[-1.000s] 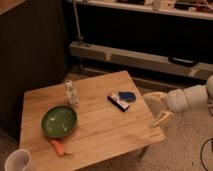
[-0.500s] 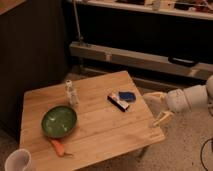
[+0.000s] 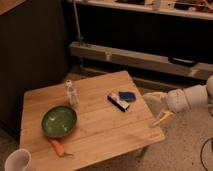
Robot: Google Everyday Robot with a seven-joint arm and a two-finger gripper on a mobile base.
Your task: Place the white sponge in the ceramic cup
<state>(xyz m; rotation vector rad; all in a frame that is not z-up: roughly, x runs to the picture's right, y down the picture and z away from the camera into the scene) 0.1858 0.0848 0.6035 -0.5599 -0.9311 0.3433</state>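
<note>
A white ceramic cup (image 3: 17,161) stands at the bottom left, by the front left corner of the wooden table (image 3: 105,130). I cannot pick out a white sponge for certain. A pale upright object (image 3: 70,92) stands behind the green bowl (image 3: 59,121). My gripper (image 3: 158,107) hangs off the table's right edge, to the right of a dark packet with a blue item (image 3: 121,98). Its two pale fingers (image 3: 162,119) are spread apart and hold nothing.
An orange carrot (image 3: 58,147) lies in front of the bowl near the front edge. A dark wall with a pale rail (image 3: 135,59) runs behind the table. A dark panel stands at the left.
</note>
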